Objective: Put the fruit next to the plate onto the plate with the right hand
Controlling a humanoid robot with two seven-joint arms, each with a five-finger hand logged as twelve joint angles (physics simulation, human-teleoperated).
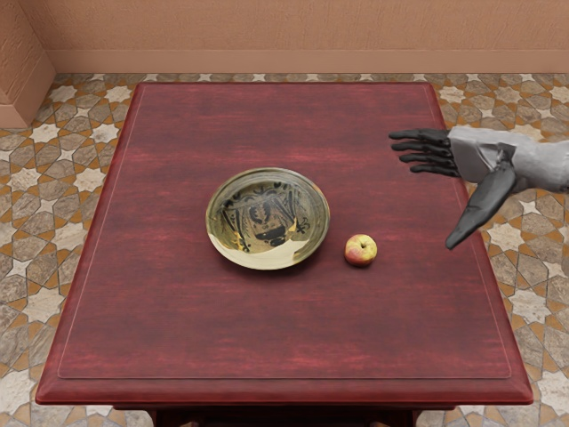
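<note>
Head view: right hand (449,178) hovers released, fingers spread, over worktop (178,302) edge. Apple (360,250) sits just beside plate (220,191), untouched. We judge: descend over fruit, close evenly, lift clear of rim.

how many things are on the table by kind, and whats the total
plate: 1
apple: 1
total on the table: 2
The right hand hovers open over the table's right edge, holding nothing.
</note>
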